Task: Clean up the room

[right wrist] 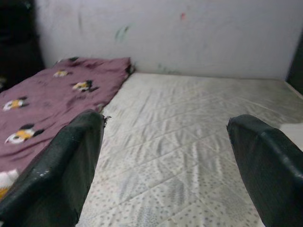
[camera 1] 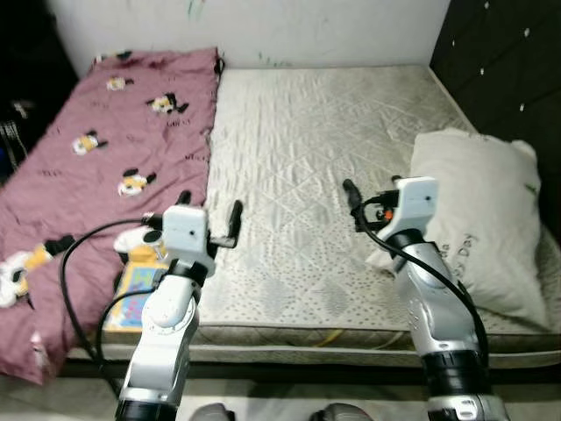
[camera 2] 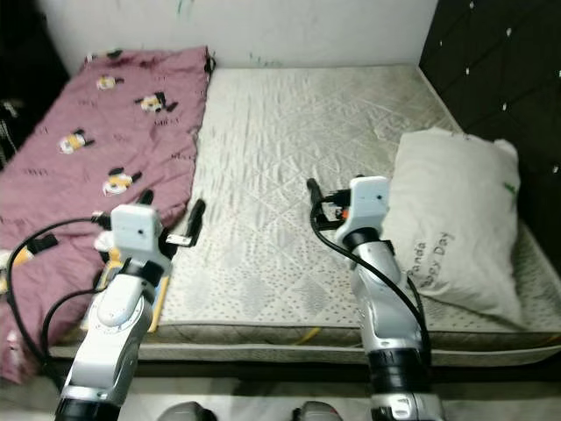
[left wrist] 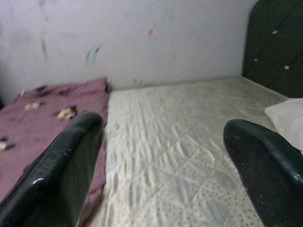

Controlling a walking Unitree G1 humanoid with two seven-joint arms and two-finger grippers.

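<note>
Bare quilted mattress [camera 1: 298, 175] is the landmark, seen from its foot edge, off-white with a diamond stitch pattern. Maroon blanket [camera 1: 105, 149] with cartoon mouse prints lies along the mattress's left side, running from the wall [camera 1: 263, 26] end down to the near edge, its right border lying on top of the mattress. White pillow [camera 1: 482, 219] with green print sits on the mattress's right side, close to the dark tufted headboard [camera 1: 504, 70], propped up and slightly angled. A colourful flat book or box [camera 1: 136, 294] rests at the mattress's near left corner, partly on top of the blanket edge and behind the left arm; exact kind unclear. Left claw [camera 1: 210, 219] hovers over the mattress's near left part, just beside the blanket border, fingers spread wide, holding nothing; in the left wrist view both black fingers [left wrist: 61, 170] frame open mattress surface. Right claw [right wrist: 165, 170] hovers over the mattress's near middle-right, just left of the pillow's near corner; from the head views one black finger [camera 1: 351, 193] points toward the wall, and the right wrist view shows the fingers spread apart with nothing between them. A yellow strip [camera 1: 329, 335] shows at the mattress's front edge between the arms. Black cables loop from the left arm down beside the mattress's near left corner.
</note>
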